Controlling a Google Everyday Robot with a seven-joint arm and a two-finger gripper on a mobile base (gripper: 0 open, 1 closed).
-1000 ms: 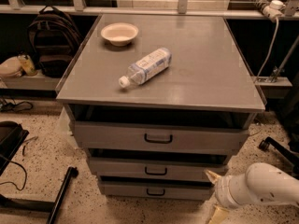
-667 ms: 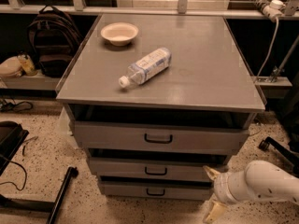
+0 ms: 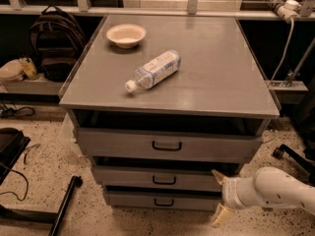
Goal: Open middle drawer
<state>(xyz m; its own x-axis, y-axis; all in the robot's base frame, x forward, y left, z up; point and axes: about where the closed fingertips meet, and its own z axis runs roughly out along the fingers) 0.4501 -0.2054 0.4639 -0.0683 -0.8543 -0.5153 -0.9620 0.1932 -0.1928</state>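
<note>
The grey cabinet has three drawers. The middle drawer (image 3: 197, 180) has a medium-height grey front with a small dark wire handle (image 3: 164, 180) at its centre. It sits between the taller top drawer (image 3: 113, 142) and the thin bottom drawer (image 3: 133, 199). All three fronts stick out only slightly. My gripper (image 3: 218, 195) is at the lower right, in front of the right end of the middle and bottom drawers. It is open and empty, with one cream fingertip (image 3: 217, 175) up and one down. It is to the right of the handle and apart from it.
A plastic bottle (image 3: 152, 71) lies on the cabinet top (image 3: 221, 77), and a cream bowl (image 3: 126, 35) stands at its back left. A backpack (image 3: 51, 43) is at the left. A black stand leg (image 3: 63, 205) lies on the speckled floor at the lower left, and a caster (image 3: 278, 153) at the right.
My gripper and arm have shifted slightly left, closer to the right end of the middle drawer front. The drawers have not moved.
</note>
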